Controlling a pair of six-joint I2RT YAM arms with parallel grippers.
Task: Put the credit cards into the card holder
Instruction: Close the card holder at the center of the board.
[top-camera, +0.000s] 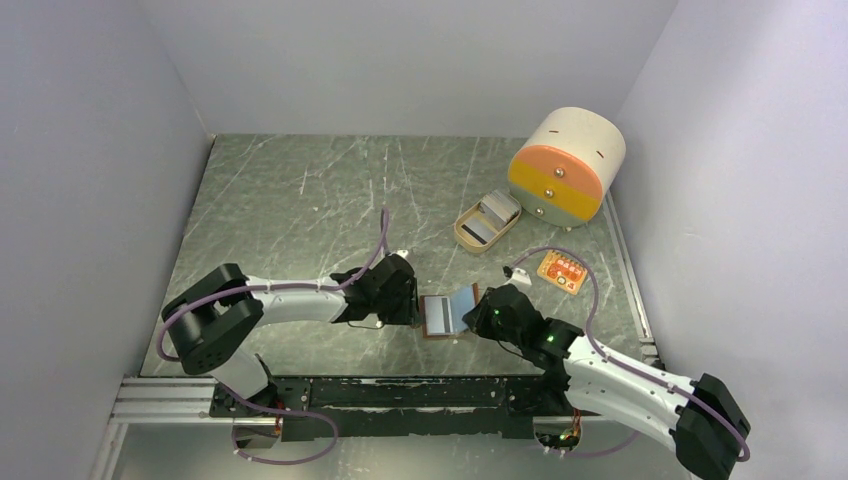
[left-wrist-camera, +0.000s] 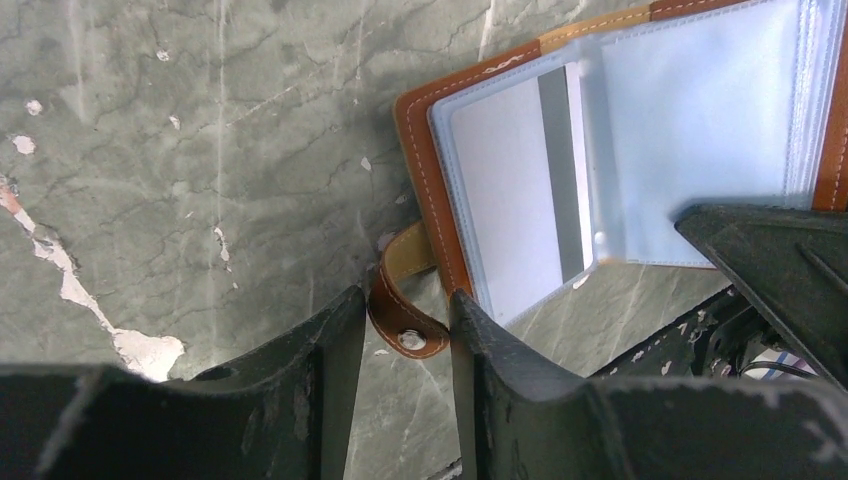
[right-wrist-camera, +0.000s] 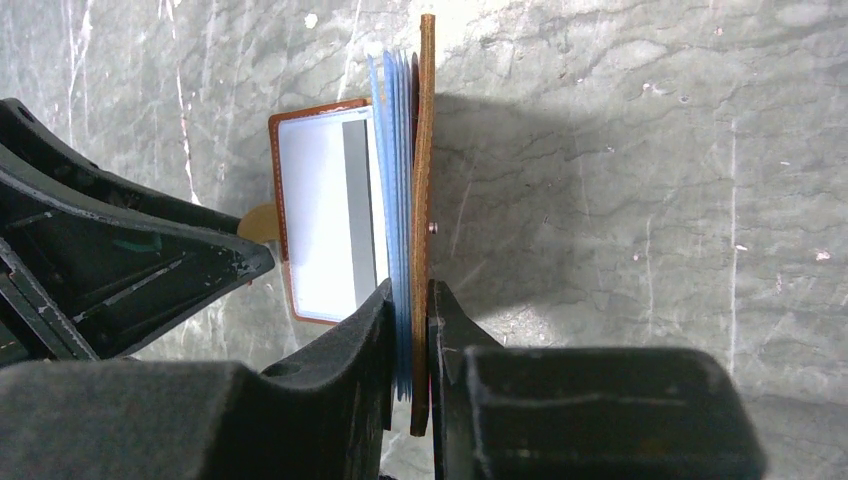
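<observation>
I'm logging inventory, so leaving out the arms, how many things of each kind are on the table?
card holder: 1
oval dish (credit cards inside, too stacked to count): 1
drum drawer box: 1
orange flat piece: 1
small white piece: 1
Total: 5

Top view looks down from behind; close wrist views apparently share card holder

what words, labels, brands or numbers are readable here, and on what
No readable text in any view.
card holder: no brand visible.
card in its sleeve: only a grey stripe.
small orange item: marks too small to read.
drum-shaped box: plain.
</observation>
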